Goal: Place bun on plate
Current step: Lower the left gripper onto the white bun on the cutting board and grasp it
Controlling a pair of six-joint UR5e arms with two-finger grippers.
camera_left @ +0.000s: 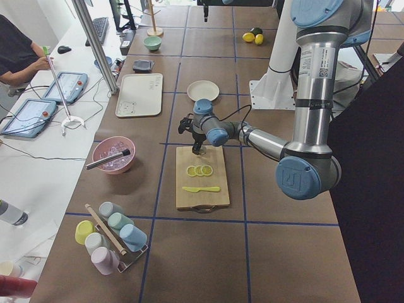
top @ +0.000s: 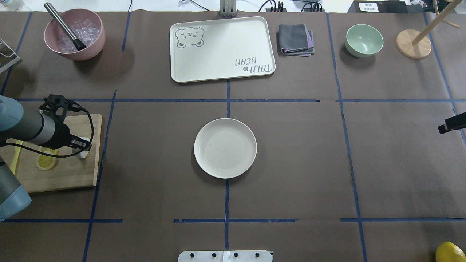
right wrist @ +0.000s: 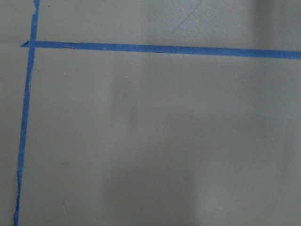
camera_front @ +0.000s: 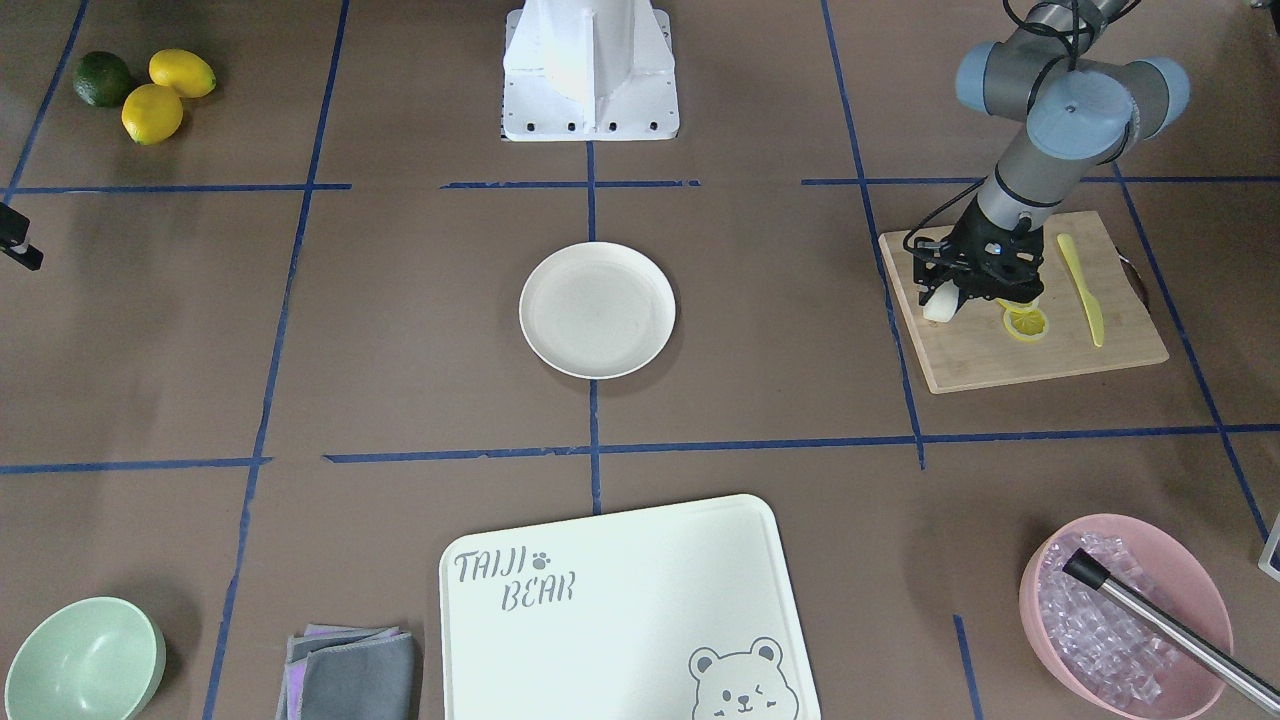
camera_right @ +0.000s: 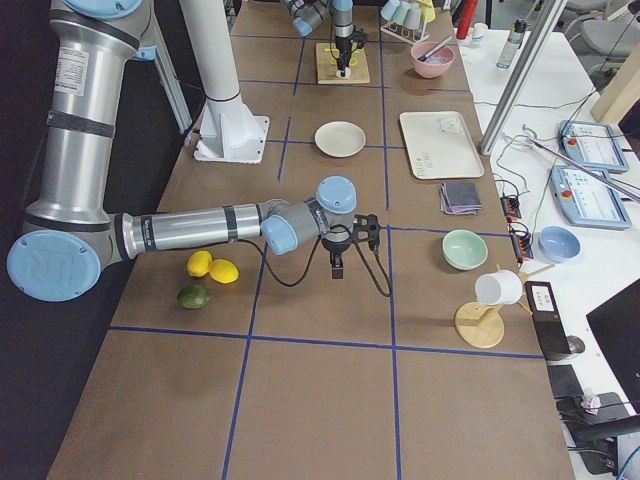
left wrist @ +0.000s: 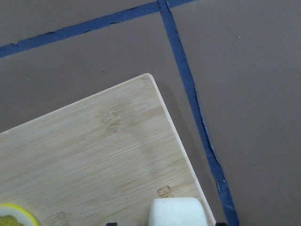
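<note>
Small and plain white, the rounded bun (left wrist: 176, 213) sits at the bottom edge of the left wrist view, near a corner of the pale bamboo cutting board (left wrist: 94, 155), with the left arm's fingers (camera_front: 960, 290) closing and straddling it, tips just clear of its sides. I judge this the grasp step: next they must clench on the bun, lift, and carry it over the brown desk (camera_front: 400, 350) to the round off-white plate (camera_front: 597, 310), well apart. Whether the right arm's fingers (camera_right: 337, 262) are released or clenched, I cannot tell.

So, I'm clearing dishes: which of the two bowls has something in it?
The pink bowl on the robot's left: it holds clear ice cubes and a black-tipped metal rod. The pale green bowl is empty.
</note>
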